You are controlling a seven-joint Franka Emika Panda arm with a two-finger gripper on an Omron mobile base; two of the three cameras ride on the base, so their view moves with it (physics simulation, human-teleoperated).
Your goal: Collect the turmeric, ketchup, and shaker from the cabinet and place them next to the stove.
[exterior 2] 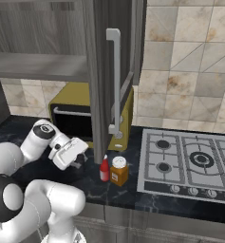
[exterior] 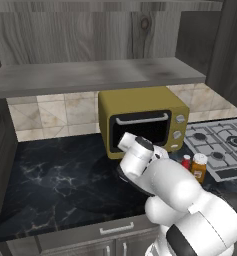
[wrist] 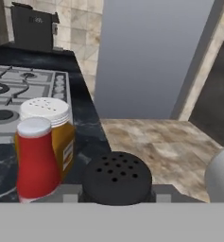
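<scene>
ketchup (exterior 2: 104, 169): 1 | turmeric (exterior 2: 118, 171): 1 | shaker (wrist: 116, 178): 1 | stove (exterior 2: 190, 161): 1, bottles beside it | microwave (exterior: 142, 119): 1 | cabinet (exterior: 90, 75): 1

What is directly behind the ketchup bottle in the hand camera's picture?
The turmeric jar stands right behind the ketchup, its white perforated lid and amber side showing. Its lower left part and base are covered by the bottle. The stove lies beyond.
</scene>
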